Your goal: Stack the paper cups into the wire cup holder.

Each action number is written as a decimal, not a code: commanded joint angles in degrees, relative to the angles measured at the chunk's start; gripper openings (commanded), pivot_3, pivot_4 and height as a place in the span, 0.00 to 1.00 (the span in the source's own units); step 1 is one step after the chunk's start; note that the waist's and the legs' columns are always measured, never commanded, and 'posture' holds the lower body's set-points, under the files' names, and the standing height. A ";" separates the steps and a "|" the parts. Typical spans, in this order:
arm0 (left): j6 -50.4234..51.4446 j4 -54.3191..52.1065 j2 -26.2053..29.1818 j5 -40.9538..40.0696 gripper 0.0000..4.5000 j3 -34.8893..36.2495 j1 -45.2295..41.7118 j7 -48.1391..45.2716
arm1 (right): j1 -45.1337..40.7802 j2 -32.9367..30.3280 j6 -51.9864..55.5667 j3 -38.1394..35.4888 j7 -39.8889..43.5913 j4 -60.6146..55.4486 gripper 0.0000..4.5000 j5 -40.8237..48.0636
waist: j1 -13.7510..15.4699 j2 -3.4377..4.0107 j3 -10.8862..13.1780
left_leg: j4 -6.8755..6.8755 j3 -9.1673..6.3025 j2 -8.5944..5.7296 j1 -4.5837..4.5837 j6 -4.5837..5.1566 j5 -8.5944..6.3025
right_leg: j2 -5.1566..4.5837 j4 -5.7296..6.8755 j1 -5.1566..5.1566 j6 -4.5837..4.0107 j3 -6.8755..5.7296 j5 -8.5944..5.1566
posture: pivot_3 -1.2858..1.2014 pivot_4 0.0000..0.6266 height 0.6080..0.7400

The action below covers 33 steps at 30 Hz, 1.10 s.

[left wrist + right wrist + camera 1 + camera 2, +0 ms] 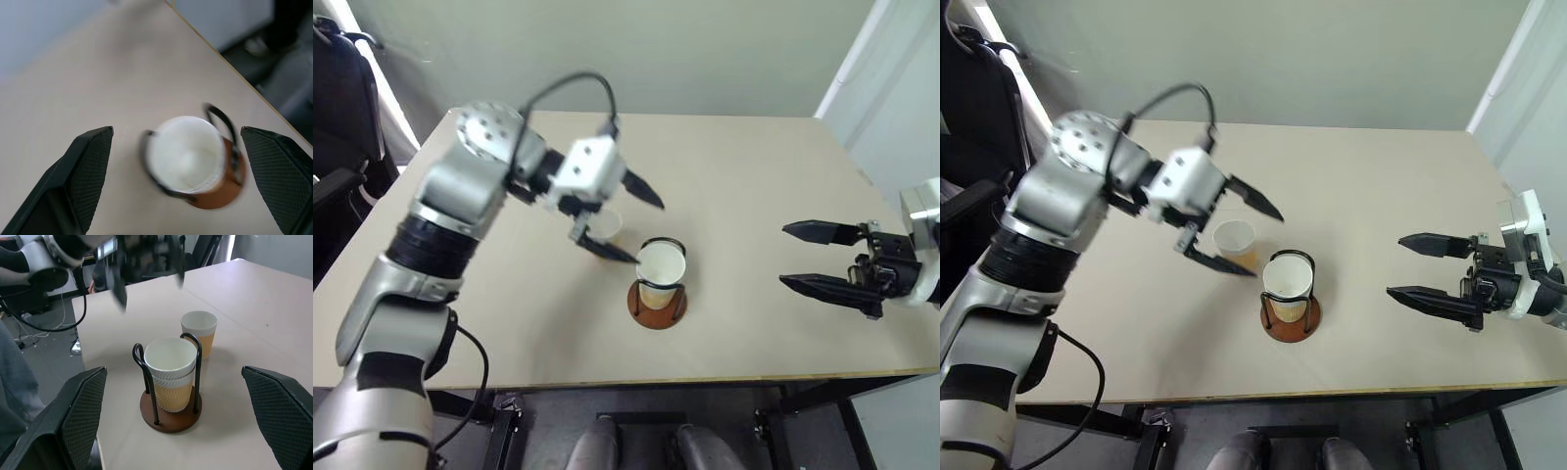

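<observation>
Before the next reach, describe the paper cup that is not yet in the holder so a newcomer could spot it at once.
Start at the beige table and find the wire cup holder on its round reddish-brown base, near the middle of the near edge. Just beyond it, toward the left gripper, one paper cup stands upright on the bare tabletop. Unlike the stacked cups nested inside the black wire loops, it stands alone and uncaged.
</observation>
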 commanded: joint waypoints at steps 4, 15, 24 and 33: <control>-1.40 5.26 8.94 6.03 0.99 5.92 6.79 0.38 | 2.82 -1.10 0.36 -4.50 -1.15 -3.33 1.00 2.39 | -0.23 0.25 -0.12 | -0.12 0.00 0.01 0.06 -0.02 -0.02 | 0.01 -0.01 -0.01 -0.03 0.00 -0.06 | 0.52 0.24 1.00; -17.75 26.85 -4.00 17.50 0.99 2.75 5.15 2.56 | 2.42 -1.09 -0.11 -3.09 -3.78 -3.23 1.00 1.73 | 0.96 0.15 0.02 | 0.19 -0.03 -0.26 -0.14 0.12 0.02 | -0.31 -0.05 -0.08 0.18 -0.01 0.22 | 0.52 0.24 1.00; -23.47 32.95 -7.44 24.64 0.91 0.67 4.29 3.74 | 3.10 -1.37 0.19 -4.22 -4.33 -4.01 1.00 2.29 | 0.88 0.16 0.01 | 0.10 0.01 -0.26 -0.22 0.29 -0.09 | -0.31 -0.19 -0.08 0.32 0.00 0.15 | 0.52 0.24 1.00; -25.43 36.07 -8.18 26.92 0.22 1.28 2.54 4.69 | 3.74 -1.54 0.00 -4.15 -4.88 -4.19 1.00 2.00 | 0.88 0.16 0.01 | 0.10 0.02 -0.26 -0.30 0.39 -0.15 | -0.33 -0.53 -0.03 0.39 0.00 0.19 | 0.52 0.24 1.00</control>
